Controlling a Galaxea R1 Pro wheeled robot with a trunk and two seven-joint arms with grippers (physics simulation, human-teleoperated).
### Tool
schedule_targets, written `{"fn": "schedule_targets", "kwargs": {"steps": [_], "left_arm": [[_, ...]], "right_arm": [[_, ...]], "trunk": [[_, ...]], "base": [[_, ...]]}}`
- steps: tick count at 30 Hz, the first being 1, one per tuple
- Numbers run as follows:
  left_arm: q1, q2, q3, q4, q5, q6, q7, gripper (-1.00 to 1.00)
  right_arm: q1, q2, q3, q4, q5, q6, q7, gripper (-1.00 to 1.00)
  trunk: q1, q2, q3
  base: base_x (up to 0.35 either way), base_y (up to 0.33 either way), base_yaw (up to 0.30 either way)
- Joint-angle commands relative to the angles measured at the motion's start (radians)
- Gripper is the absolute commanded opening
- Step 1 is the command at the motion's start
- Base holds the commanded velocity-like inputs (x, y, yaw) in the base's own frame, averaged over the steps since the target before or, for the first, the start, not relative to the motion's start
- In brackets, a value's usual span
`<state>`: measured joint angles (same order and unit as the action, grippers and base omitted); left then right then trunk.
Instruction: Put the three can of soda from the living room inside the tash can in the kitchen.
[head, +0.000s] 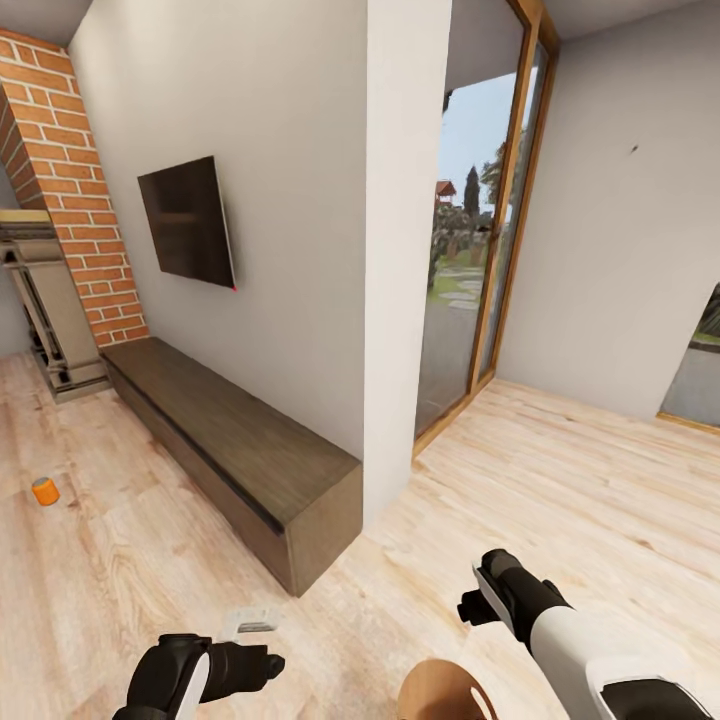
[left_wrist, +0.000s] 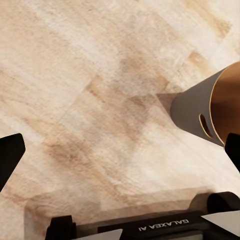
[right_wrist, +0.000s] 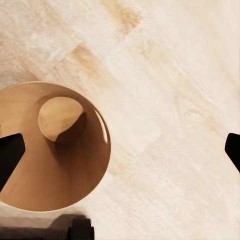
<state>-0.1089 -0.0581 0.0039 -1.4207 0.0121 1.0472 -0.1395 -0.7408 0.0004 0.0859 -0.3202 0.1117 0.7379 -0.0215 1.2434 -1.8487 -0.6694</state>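
One bright orange can of soda (head: 45, 491) stands upright on the wood floor at the far left, well away from both arms. The tash can (head: 445, 693) sits low at the view's bottom edge between my arms, its orange-brown inside facing up. In the right wrist view the bin (right_wrist: 55, 150) holds nothing. Its grey outside with a handle slot shows in the left wrist view (left_wrist: 192, 107). My left gripper (head: 262, 665) (left_wrist: 120, 150) is open over bare floor. My right gripper (head: 478, 600) (right_wrist: 120, 150) is open, beside and above the bin's rim. The other two cans are out of view.
A long low wooden bench (head: 230, 440) runs under the wall TV (head: 188, 220), ending at the brick chimney (head: 60, 180). A white wall end (head: 405, 250) juts forward, with wood-framed glass doors (head: 480, 240) behind it. A small white object (head: 250, 620) lies near my left gripper.
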Motion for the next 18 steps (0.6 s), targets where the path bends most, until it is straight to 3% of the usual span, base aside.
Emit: {"fn": "schedule_targets", "kwargs": {"steps": [1, 18], "left_arm": [[0.0, 0.0, 0.0, 0.0, 0.0, 0.0, 0.0, 1.0], [0.0, -0.001, -0.001, 0.0, 0.0, 0.0, 0.0, 1.0]], "right_arm": [[0.0, 0.001, 0.0, 0.001, 0.0, 0.0, 0.0, 1.0], [0.0, 0.002, -0.001, 0.017, -0.001, -0.001, 0.0, 1.0]], "trunk": [[0.004, -0.007, -0.003], [0.069, -0.126, -0.056]], "base": [[0.0, 0.0, 0.0], [0.0, 0.0, 0.0]]}}
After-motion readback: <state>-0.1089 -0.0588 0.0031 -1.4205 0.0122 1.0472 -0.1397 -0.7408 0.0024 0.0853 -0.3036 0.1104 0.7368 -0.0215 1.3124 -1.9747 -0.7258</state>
